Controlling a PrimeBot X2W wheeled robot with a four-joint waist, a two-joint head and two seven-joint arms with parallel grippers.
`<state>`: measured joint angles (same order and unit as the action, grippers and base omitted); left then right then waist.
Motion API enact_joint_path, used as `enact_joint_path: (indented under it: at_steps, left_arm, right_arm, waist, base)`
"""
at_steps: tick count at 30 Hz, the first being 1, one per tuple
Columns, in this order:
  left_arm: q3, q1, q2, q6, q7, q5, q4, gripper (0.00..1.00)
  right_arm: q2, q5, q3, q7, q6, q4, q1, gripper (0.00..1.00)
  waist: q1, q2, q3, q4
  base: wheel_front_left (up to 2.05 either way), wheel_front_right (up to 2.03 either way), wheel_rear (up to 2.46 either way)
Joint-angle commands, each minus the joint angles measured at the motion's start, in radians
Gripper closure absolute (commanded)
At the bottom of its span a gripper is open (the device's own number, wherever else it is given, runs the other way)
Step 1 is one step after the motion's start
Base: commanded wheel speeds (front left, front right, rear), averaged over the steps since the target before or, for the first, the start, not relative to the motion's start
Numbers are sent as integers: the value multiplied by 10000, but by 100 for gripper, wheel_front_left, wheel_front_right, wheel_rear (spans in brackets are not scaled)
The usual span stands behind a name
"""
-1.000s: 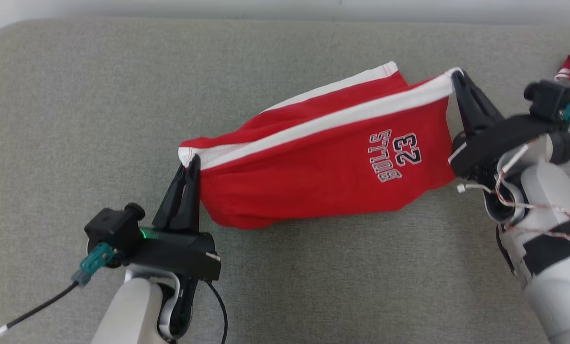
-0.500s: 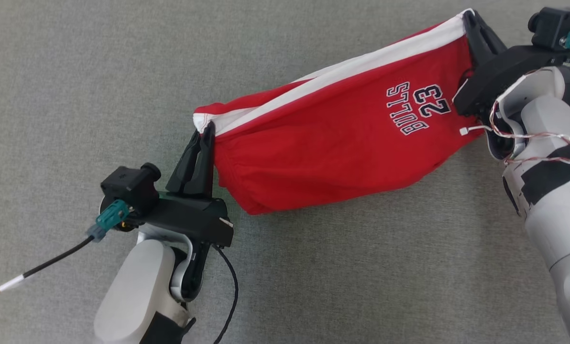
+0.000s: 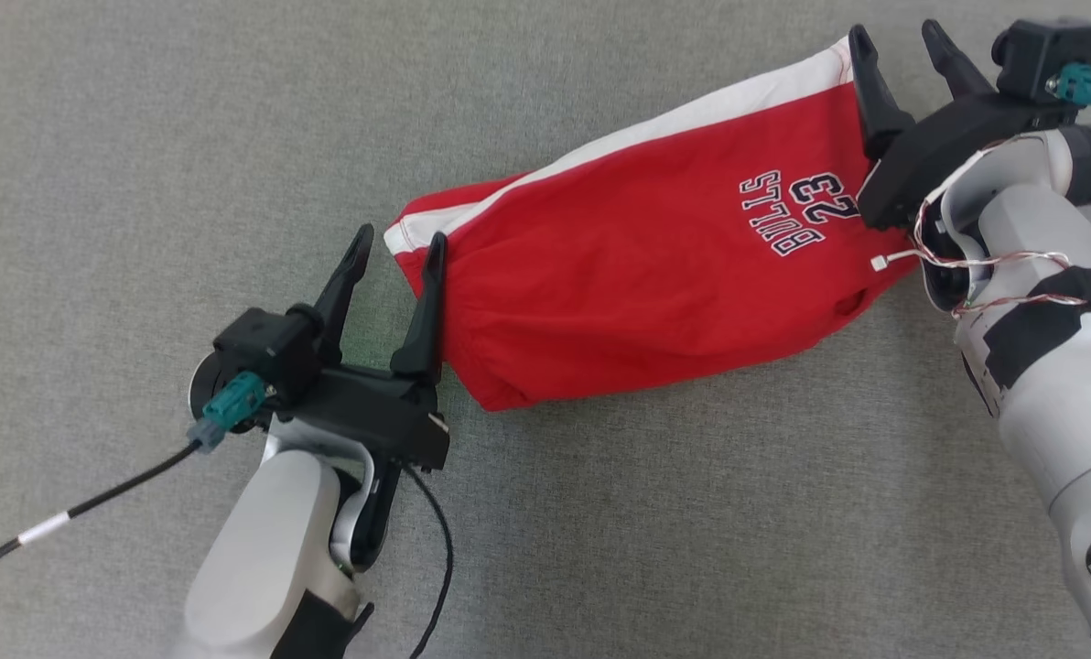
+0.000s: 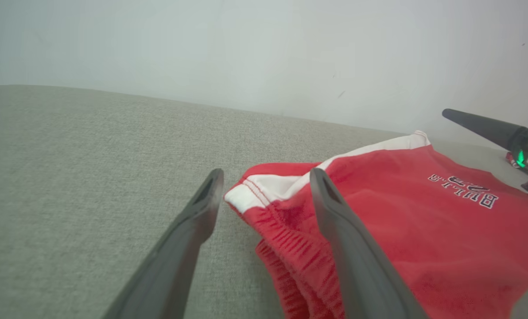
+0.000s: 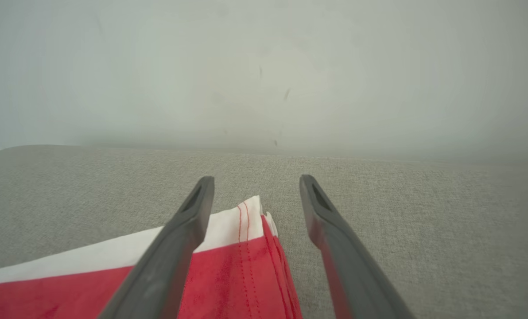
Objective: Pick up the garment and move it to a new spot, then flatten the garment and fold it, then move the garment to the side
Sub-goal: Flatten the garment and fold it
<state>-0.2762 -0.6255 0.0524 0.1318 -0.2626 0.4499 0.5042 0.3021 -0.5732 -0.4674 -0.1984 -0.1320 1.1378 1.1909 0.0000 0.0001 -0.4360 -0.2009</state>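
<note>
Red garment (image 3: 637,275), shorts by the look, lying slack and slantwise on the grey padded surface (image 3: 143,137). Gathered waistband (image 4: 286,248) toward the near left, stitched hem (image 5: 246,248) toward the far right, closer to the surface's far edge, where a pale wall (image 5: 264,66) rises. White stripe (image 3: 692,114) along the far long side, end to end. Lettering (image 3: 788,212) "BULLS 23" near the hem end, sideways from the head camera. Some loose bulging along the near side; not yet flat, not folded.

Left gripper (image 3: 400,238) unclenched: jaws spread wide, nothing clamped. Straddles the white waistband corner, one finger over the cloth's edge, the other above bare surface just beside it. Contact with the cloth not clear.

Right gripper (image 3: 893,32) likewise unclenched, jaws wide apart, holding nothing. Sits at the hem's white corner, one finger across the cloth, the other past it over bare surface.

Black cable (image 3: 97,503) trailing off from the left wrist toward the near left side.
</note>
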Motion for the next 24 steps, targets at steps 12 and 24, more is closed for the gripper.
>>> enact_joint_path:
  at_steps: [12,24]
  left_arm:
    - [1407,2421,17,-28,-28,-1813,-1870,0]
    - [1823,4571,-25,-302,-28,-2084,-2773,0]
  right_arm:
    - [696,-869,-974,-561,33,-458,-1934,0]
    - [820,-1779,-1645,-81,33,-268,-2941,0]
  waist:
    - [0,-1,1277,229]
    - [0,-1,1375,79]
  base:
    - [0,0,0]
    - [0,0,0]
